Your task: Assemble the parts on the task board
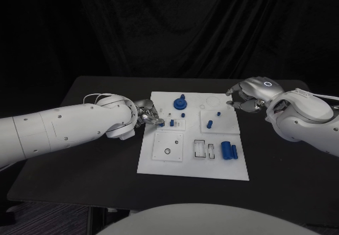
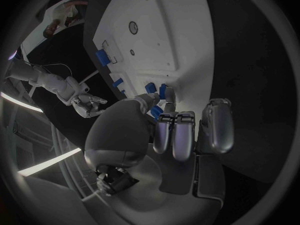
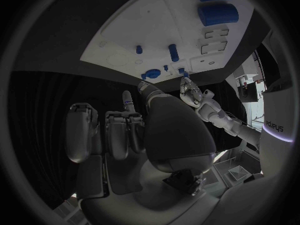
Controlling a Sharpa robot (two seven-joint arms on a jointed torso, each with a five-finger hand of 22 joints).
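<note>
Surface (image 1: 84, 161), black, carries the white task board (image 1: 190, 164) between the two hands. Left hand (image 1: 148, 116) sits at the board's far-left edge, its fingertips (image 2: 167, 93) pinching a small blue part (image 1: 161, 123) just over the plate. Right hand (image 1: 247, 98) hovers beside the board's far corner, fingers curled in, holding nothing. A blue round part (image 1: 181, 103) stands just beyond the left hand's fingers; a blue peg (image 1: 209, 124) stands between the hands; two blue cylinders (image 1: 228, 150) lie well apart from both.
</note>
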